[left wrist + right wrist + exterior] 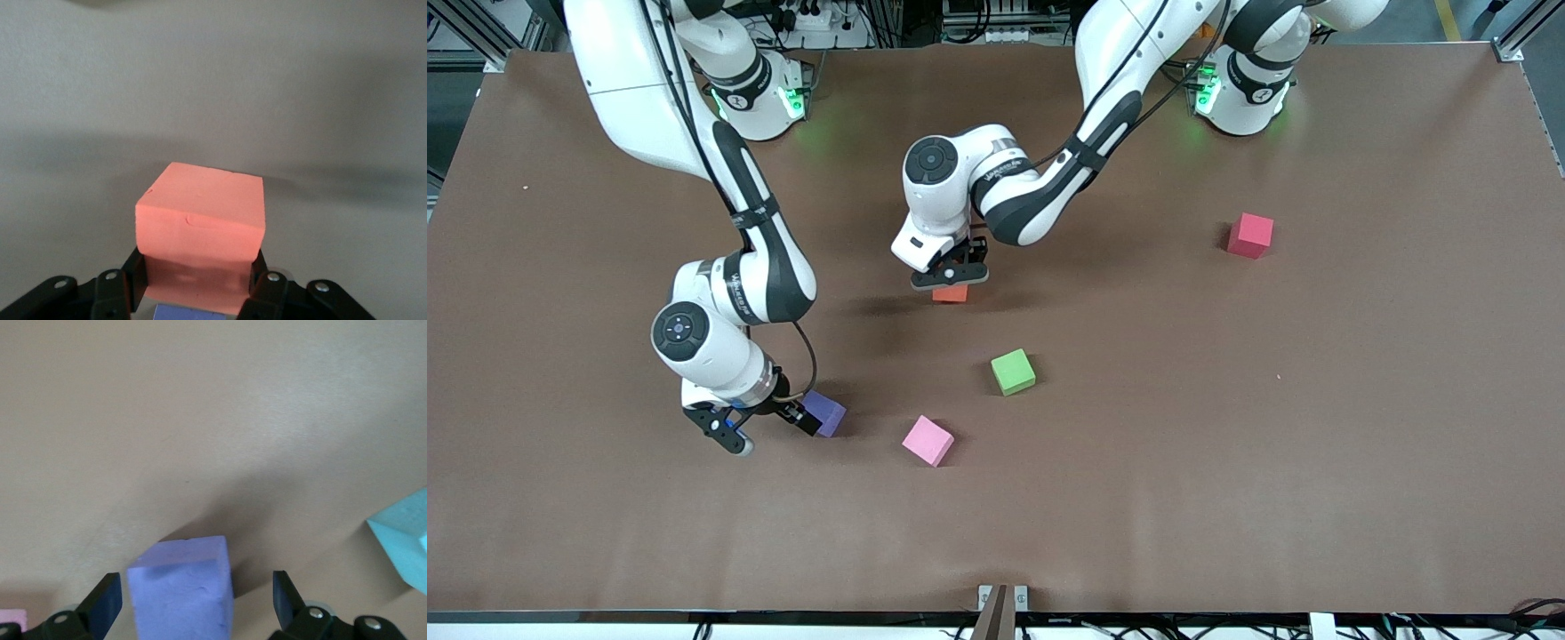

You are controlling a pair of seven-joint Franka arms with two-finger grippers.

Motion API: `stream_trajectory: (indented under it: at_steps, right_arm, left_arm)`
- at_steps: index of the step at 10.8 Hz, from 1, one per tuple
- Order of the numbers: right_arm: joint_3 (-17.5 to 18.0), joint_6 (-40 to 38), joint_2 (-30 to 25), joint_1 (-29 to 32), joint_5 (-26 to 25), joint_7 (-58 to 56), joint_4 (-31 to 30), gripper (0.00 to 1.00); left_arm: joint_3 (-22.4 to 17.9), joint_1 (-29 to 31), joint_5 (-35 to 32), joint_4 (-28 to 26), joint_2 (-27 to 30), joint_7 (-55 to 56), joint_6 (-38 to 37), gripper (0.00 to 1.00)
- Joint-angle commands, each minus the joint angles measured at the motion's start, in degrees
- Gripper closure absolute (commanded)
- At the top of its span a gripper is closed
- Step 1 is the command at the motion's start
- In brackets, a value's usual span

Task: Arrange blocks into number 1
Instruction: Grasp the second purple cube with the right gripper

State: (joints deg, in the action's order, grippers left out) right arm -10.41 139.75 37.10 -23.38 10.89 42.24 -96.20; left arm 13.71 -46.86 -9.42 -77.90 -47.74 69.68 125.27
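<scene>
Your left gripper [950,276] clamps a matte orange cube [200,220]. At its seven o'clock, your right gripper's [769,428] fingers [103,603] gape around a purple cube [181,597], not gripping.

Seven cubes show in all: one orange cube [951,294], one green cube [1013,372], one pink cube [927,441], two purple cubes [826,412], one red cube [1250,235] and one light blue cube [402,539]. Two arms stand at the bench [1316,427].
</scene>
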Motion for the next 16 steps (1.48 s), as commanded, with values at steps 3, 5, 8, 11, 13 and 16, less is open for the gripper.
stream_trajectory:
  at_steps: [3,5,8,11,13,16]
  right_arm:
    - [-0.93,-0.79,2.70,-2.11,1.07,-0.40,3.30,0.00]
    - [-0.93,-0.79,2.88,-2.29,1.15,-0.57,3.21,0.00]
    - [-0.93,-0.36,4.63,-3.07,1.16,-0.58,3.21,0.00]
    - [-0.93,2.02,5.61,-2.99,1.24,-1.53,2.59,0.05]
    - [-1.02,1.93,5.61,-2.90,1.33,-2.51,2.42,0.31]
    - [-0.93,1.49,4.82,-2.55,1.33,-4.08,2.33,0.47]
  left_arm:
    - [0.80,-0.52,3.60,0.74,-0.25,-3.40,-4.77,1.00]
    - [0.80,-0.69,4.23,0.82,-0.42,-3.85,-4.77,1.00]
    - [0.80,-1.66,4.32,0.82,-0.95,-3.76,-4.77,1.00]
    - [0.80,-2.97,4.41,0.82,-1.65,-3.67,-4.77,1.00]
    - [0.80,-3.15,4.41,0.82,-1.65,-3.67,-4.77,1.00]
    - [0.80,-3.86,5.20,0.74,-1.57,-3.67,-5.21,1.00]
